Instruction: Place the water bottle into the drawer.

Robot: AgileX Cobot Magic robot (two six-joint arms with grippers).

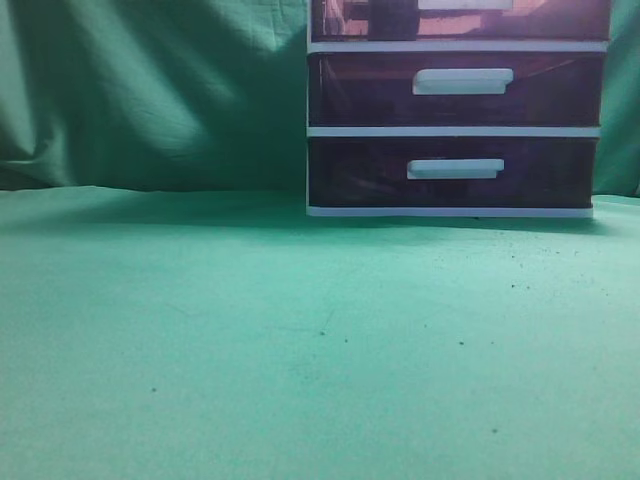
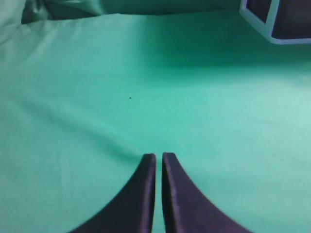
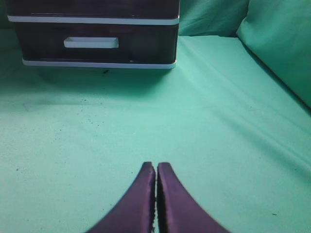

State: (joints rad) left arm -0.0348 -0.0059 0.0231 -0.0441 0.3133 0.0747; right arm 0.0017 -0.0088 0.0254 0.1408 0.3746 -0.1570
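Green cloth is spread over the table and hung behind it, and a white-framed chest of three drawers is set at the back right. The water bottle is seen as a small dark block behind the reddish-brown front of the top drawer, left of its white handle; its top is cut off by the frame edge, so its long axis and heading cannot be told. Two darker purple drawers are stacked beneath. The left gripper is held with its dark fingers pressed almost together, nothing between them, above bare cloth. The right gripper is likewise closed on nothing, pointed toward the chest. The bottle is placed well apart from both grippers, up in the chest, and is touched by neither.
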